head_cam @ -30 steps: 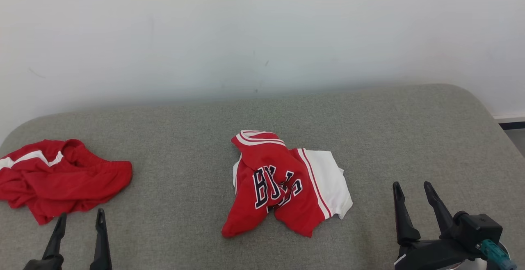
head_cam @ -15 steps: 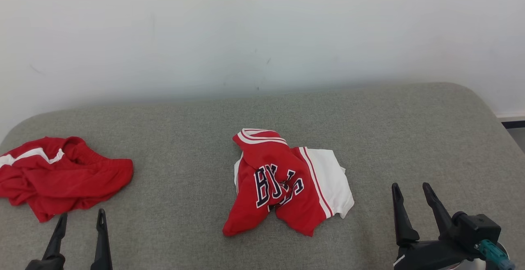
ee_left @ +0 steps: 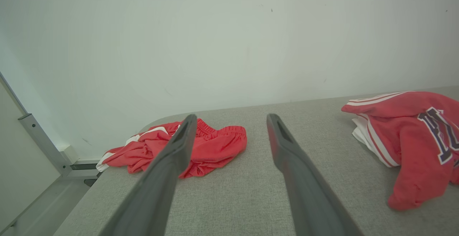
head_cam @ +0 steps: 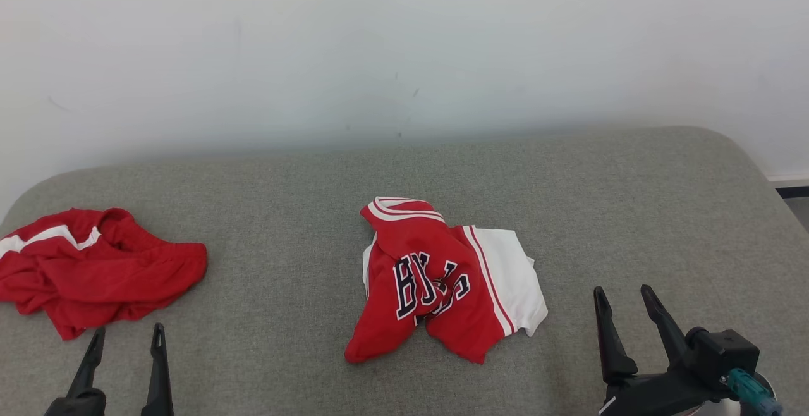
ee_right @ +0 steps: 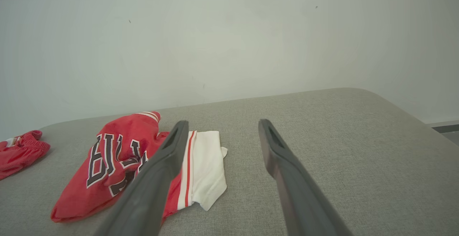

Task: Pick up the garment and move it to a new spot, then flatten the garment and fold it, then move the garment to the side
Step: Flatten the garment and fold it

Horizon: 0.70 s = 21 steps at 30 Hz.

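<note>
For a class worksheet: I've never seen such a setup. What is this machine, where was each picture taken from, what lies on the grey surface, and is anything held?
It is a wheeled robot with two arms, each ending in a tool of two long dark fingers. One picture comes from its head camera, looking down: the left tool at lower left, the right tool at lower right. The other two come from wrist cameras looking along each tool's fingers. On the grey padded surface lie a crumpled red-and-white jersey in the middle and a crumpled red garment to its left. Both tools are open and hold nothing.
</note>
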{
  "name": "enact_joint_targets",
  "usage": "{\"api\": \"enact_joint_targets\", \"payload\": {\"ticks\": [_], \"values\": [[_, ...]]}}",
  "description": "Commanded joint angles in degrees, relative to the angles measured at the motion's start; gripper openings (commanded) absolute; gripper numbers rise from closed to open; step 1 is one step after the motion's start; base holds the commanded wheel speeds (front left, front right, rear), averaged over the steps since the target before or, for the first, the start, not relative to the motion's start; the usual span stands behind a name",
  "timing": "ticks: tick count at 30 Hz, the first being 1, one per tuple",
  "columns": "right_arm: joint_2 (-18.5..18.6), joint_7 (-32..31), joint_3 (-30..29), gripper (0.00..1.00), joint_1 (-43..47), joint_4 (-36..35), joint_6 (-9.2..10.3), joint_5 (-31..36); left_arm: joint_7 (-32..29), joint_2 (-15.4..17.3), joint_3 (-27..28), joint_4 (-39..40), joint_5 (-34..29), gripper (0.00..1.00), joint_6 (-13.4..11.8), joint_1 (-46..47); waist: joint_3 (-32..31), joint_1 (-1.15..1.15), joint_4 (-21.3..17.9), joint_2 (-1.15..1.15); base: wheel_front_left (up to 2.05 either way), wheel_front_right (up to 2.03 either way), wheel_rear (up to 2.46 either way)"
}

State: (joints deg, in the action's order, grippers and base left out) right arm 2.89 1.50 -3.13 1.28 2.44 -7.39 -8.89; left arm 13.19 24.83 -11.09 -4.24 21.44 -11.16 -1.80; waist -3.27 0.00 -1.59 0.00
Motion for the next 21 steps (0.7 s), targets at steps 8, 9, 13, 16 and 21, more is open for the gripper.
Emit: {"api": "enact_joint_targets", "payload": {"ticks": [8,9,13,16,21], "values": [[-0.02,-0.40,0.41,1.00,0.76,-0.44,-0.20,0.27,-0.46,0.53,-0.46,0.51,0.08,1.00,-0.36,0.23,0.23,0.00,0.13,0.00,0.00,0.00,0.00],[-0.02,-0.42,0.42,1.00,0.78,-0.51,-0.20,0.29,-0.64,0.77,-0.66,0.48,-0.28,1.00,-0.44,0.23,0.25,0.00,0.14,0.00,0.00,0.00,0.00],[-0.03,-0.49,0.28,1.00,0.79,-0.63,-0.20,0.36,-0.82,0.89,-0.81,0.64,-0.37,1.00,-0.60,0.25,0.32,0.00,0.23,0.00,0.00,0.00,0.00],[-0.02,-0.51,0.17,1.00,0.78,-0.59,-0.20,0.38,-0.71,0.87,-0.68,0.78,-0.02,1.00,-0.79,0.18,0.37,0.00,0.34,0.00,0.00,0.00,0.00],[-0.03,-0.67,0.15,1.00,0.89,-0.23,-0.20,0.33,-0.51,0.87,-0.64,0.85,0.48,1.00,-0.75,0.12,0.43,0.00,0.56,0.00,0.00,0.00,0.00]]}}
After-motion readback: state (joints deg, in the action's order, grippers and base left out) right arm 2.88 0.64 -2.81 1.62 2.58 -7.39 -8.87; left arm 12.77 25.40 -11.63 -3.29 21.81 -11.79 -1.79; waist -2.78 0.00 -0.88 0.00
